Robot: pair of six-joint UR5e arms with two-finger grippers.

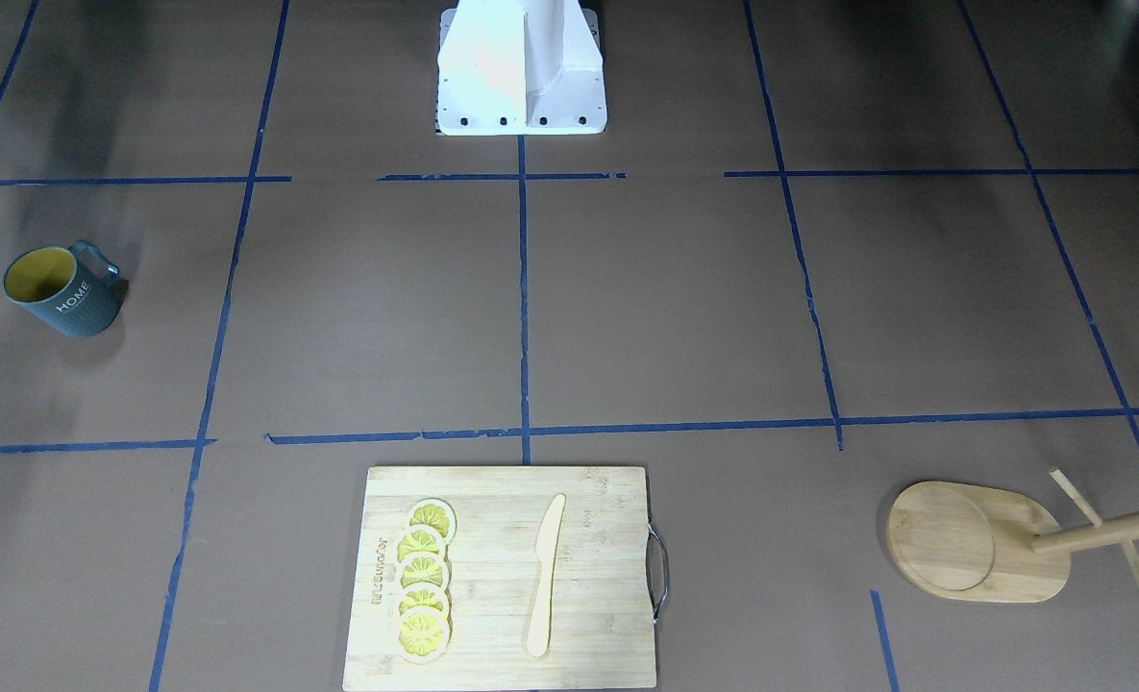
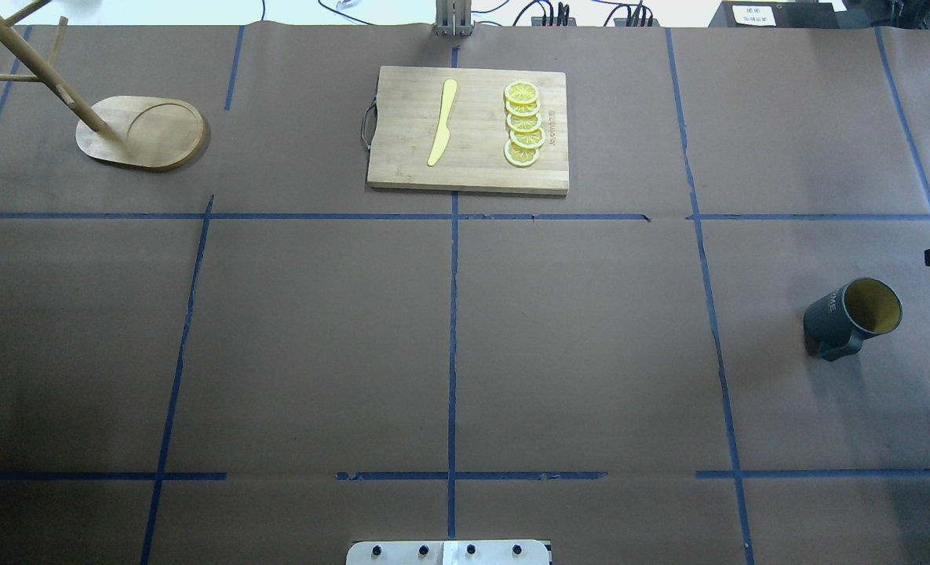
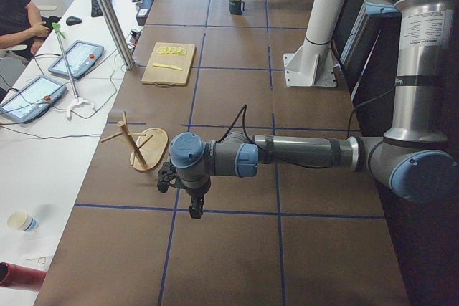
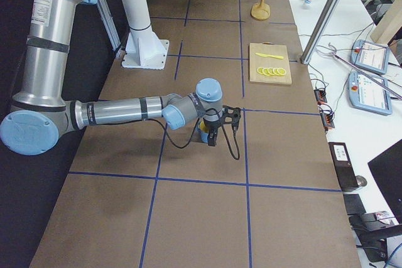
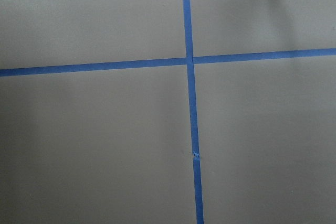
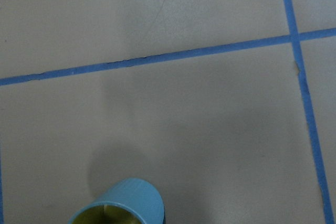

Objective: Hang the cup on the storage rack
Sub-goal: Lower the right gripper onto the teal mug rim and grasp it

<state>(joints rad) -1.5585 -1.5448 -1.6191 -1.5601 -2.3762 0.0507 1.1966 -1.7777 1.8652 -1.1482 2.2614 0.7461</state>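
Closest to the front-facing camera lies the cutting board, flat on the surface, with its metal handle on the side toward the storage rack. On the board I see a row of overlapping lemon slices and, beside them but apart, a pale wooden knife.

The storage rack stands upright at the operators' edge, on the robot's left side. Its post rises from one end of the oval base, and thin pegs stick out from the post. No peg carries anything.

The cup stands on the surface on the robot's right side, well apart from the rack and from the board. Its yellow inside is open upward, the "HOME" lettering faces the operators' side, and the handle points toward the robot.

The left hand hangs above the surface near the rack's base and touches nothing. I see it only in the side view, so I cannot tell if its fingers are spread or pressed together.

The right hand hovers close to the cup. In the right wrist view only part of the cup shows at the bottom edge, and no fingers appear. I cannot tell its state either.
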